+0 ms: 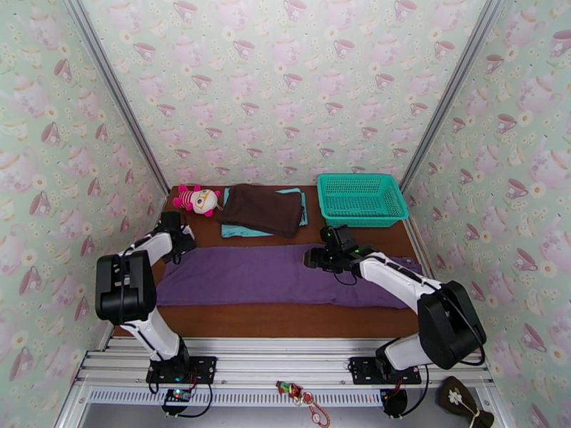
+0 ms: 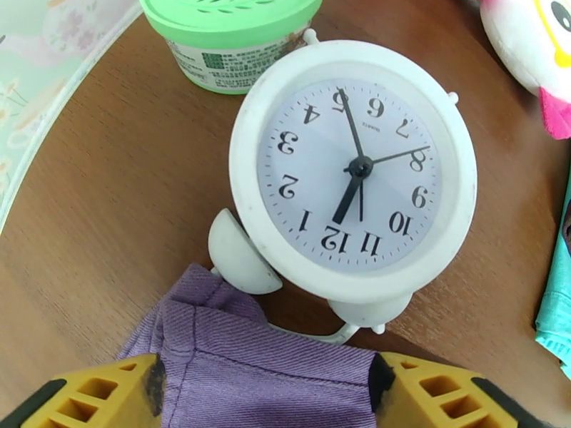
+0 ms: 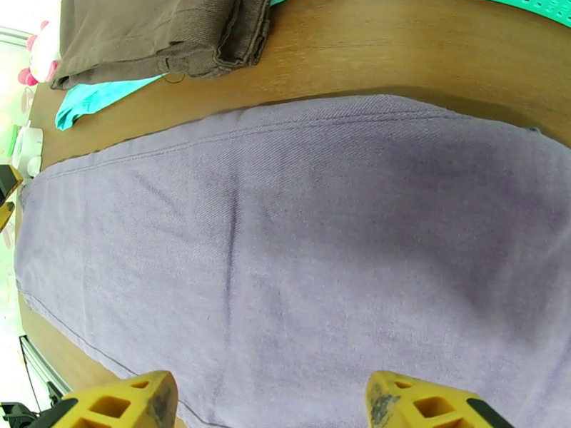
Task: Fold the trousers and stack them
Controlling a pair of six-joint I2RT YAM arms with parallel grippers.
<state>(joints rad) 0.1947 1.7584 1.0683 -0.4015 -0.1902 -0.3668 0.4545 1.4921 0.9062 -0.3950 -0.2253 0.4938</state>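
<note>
The purple trousers point(image 1: 278, 274) lie flat in a long band across the table, running left to right. My left gripper point(image 1: 180, 242) is low over their far left corner. In the left wrist view that corner point(image 2: 250, 351) lies between the yellow fingers point(image 2: 107, 394), whose jaws stand apart around it point(image 2: 264, 386). My right gripper point(image 1: 314, 258) hovers over the far edge of the trousers right of the middle. Its wrist view shows smooth purple cloth point(image 3: 300, 237) below the open gripper point(image 3: 268, 401), with nothing held.
A white alarm clock point(image 2: 353, 169) and a green-lidded tub point(image 2: 228, 30) sit just beyond the left gripper, beside a pink plush toy point(image 1: 196, 200). A folded dark brown garment point(image 1: 260, 208) rests on teal cloth point(image 1: 239, 231) at the back. The teal basket point(image 1: 360, 199) stands back right.
</note>
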